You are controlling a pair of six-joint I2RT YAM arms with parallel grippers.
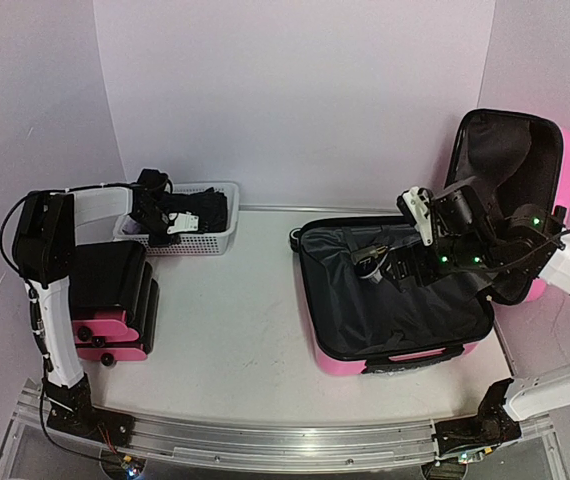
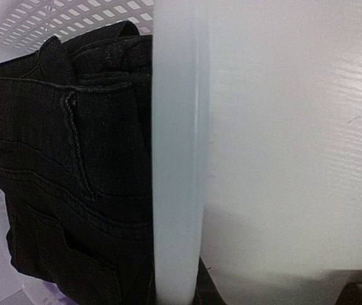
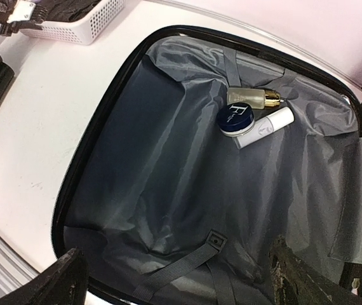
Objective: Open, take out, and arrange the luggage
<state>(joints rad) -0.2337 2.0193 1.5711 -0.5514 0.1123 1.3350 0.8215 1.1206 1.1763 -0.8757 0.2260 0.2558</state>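
The luggage is laid open at the right of the table, lid upright. The right gripper is held spread and empty above the lining, where a blue jar, a gold-capped bottle and a white tube are gathered. The left gripper is lowered into the white basket of dark cloth, seemingly jeans; it is clenched

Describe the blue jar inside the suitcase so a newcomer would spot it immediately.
Find the open pink luggage. Near the far edge of its lined base lie three toiletries together. The jar is the round, flat, dark blue one with a white letter on its lid, between a frosted gold-capped bottle and a white tube.
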